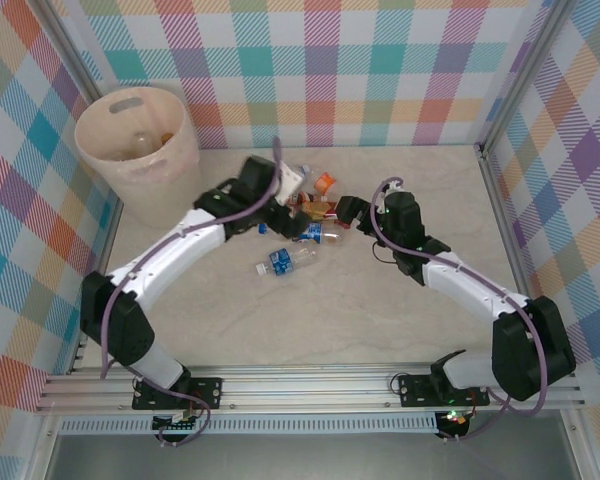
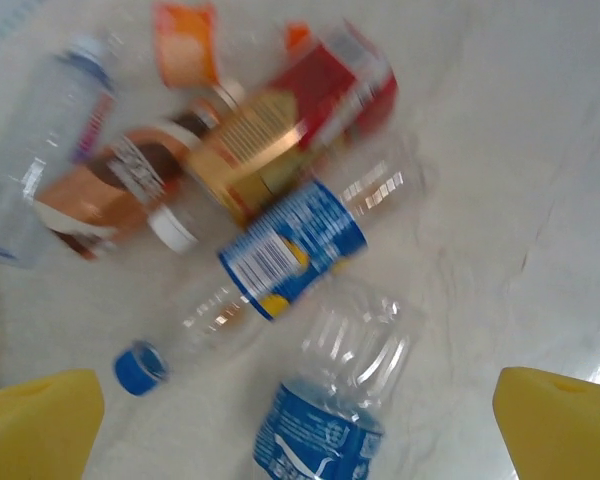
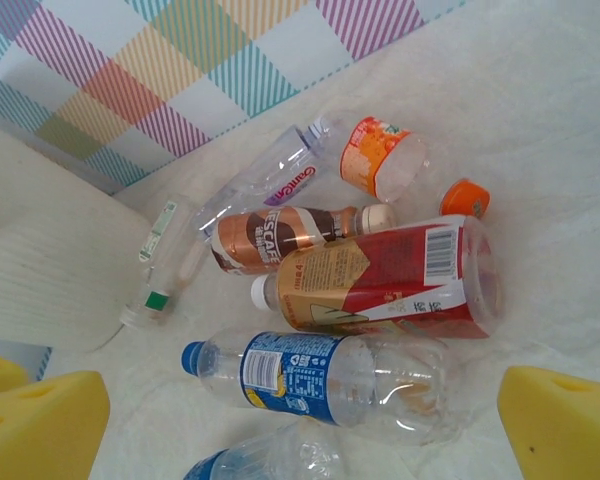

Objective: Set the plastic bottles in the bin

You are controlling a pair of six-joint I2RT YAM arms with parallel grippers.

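Note:
Several plastic bottles lie in a heap mid-table. My left gripper hangs open over them; its yellow pads flank a blue-labelled clear bottle without touching it. Past that lie a blue-and-yellow-labelled bottle, a brown one and a red-gold one. My right gripper is open at the heap's right side, its pads on either side of the blue-and-yellow-labelled bottle. Behind that bottle sit the red-gold bottle and a brown bottle. The pink-beige bin stands at the back left with bottles inside.
A crushed orange-labelled bottle with its orange cap on and two clear bottles lie at the heap's far side. One blue-labelled bottle lies apart, nearer the arms. Checked walls enclose the table on three sides. A pale ribbed surface stands left.

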